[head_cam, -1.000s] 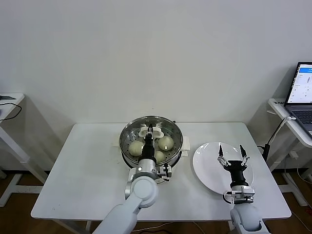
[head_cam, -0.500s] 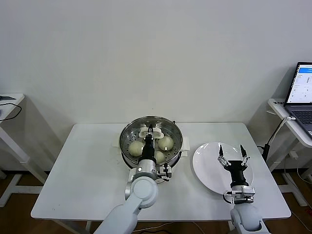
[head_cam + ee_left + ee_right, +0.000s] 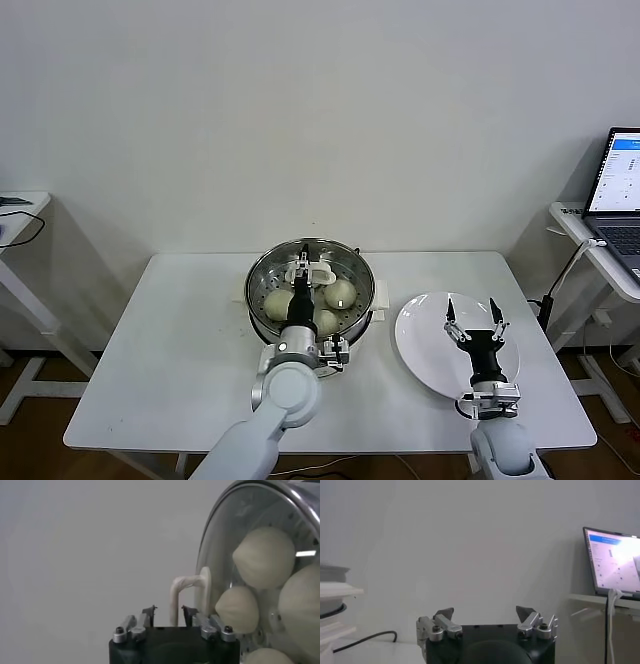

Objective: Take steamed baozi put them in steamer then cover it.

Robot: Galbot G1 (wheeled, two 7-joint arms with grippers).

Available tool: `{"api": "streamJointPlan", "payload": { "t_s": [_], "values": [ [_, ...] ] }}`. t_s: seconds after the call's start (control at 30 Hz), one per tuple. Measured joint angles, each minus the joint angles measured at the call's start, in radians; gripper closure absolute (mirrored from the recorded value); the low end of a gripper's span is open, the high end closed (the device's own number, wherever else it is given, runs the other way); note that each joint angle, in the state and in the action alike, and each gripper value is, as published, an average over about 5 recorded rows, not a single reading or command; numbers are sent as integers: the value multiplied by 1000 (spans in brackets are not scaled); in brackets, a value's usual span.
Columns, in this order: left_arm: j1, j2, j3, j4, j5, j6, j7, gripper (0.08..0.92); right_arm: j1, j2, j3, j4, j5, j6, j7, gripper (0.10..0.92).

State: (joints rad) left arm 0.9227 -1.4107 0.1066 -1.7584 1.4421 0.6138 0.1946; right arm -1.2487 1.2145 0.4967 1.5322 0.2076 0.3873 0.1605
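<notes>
Cover (image 3: 311, 277) sits on steamer (image 3: 262, 300), four baozi (image 3: 263, 557) under it. We judge the release step: left gripper (image 3: 168, 612) fingers spread around handle (image 3: 179, 596). Next: lift away. Right gripper (image 3: 475, 322), spread, over plate (image 3: 420, 345).

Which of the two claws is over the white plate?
The right gripper, jaws spread, hangs above the white plate. The left gripper is at the cover's handle on the steamer.

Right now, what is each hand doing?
Left hand: open, fingers either side of the cover's handle, not gripping.
Right hand: open, holding nothing, above the plate.
</notes>
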Motion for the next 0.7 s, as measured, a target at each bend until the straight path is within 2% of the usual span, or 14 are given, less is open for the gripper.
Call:
{"api": "streamJointPlan", "payload": {
  "t_s": [0.27, 0.53, 0.7],
  "values": [
    [29, 23, 1, -50, -23, 6, 10, 370, 10, 3, -8, 2, 0, -1, 1, 203],
    [68, 57, -2, -134, -64, 13, 17, 192, 10, 3, -13, 13, -1, -7, 3, 203],
    [102, 94, -20, -210, -108, 8, 9, 178, 7, -3, -9, 19, -1, -8, 4, 203]
  ]
}}
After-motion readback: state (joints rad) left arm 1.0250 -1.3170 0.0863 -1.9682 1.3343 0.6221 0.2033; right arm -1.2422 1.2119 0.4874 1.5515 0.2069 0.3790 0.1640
